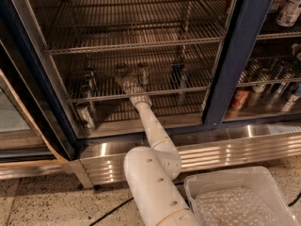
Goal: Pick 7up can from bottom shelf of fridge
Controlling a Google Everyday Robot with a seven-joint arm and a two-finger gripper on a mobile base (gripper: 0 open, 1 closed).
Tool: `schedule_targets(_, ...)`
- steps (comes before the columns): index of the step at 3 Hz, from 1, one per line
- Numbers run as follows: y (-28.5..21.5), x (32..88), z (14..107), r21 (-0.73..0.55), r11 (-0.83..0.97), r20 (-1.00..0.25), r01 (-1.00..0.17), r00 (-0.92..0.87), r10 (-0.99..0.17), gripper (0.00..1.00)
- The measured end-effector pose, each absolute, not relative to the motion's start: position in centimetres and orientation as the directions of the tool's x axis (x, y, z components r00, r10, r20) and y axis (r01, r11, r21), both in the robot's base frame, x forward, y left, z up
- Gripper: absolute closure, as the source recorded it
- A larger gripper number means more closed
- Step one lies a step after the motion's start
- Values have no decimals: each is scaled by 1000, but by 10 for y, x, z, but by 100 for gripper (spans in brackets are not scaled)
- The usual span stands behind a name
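Fingers (pixel 126 83) of the gripper (pixel 125 79) appear slightly apart, with nothing clamped between them; the gripper sits inside the fridge (pixel 235 55), low over the bottom shelf (pixel 160 92) and beneath the wire shelf above; the fingertips point at the 7up can (pixel 121 71), which stands upright on the wire rods right in front of them, very close, though whether they touch it cannot be told; the white arm (pixel 151 135) rises from the lower middle of the view, crosses the ribbed stainless-steel base (pixel 221 147) and reaches through the open doorway to the rack.

Just to the right of the 7up can a second silvery can (pixel 143 73) stands upright on the same shelf; further right, near the navy door post, a dark blue can (pixel 178 74) stands apart from both; toward the left end of the rack there is another dim can (pixel 89 77); nearer the front, on the same shelf at the left side, one more pale can (pixel 85 116) stands upright.

Behind the right-hand door more cans and bottles crowd the racks, among them a red can (pixel 240 99); on the speckled floor (pixel 37 206) to the right of the arm sits a clear plastic bin (pixel 197 185).
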State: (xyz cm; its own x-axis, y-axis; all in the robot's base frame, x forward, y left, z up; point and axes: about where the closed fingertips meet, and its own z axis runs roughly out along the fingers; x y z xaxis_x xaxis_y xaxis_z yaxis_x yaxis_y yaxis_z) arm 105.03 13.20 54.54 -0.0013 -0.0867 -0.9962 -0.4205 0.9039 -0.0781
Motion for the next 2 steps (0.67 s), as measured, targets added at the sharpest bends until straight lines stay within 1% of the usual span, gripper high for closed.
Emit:
schedule_targets(1, 132, 1050, 545, -78, 904, -996, -421, -1, -87, 90)
schedule_targets(2, 132, 1050, 545, -78, 904, -996, -421, -1, -87, 100)
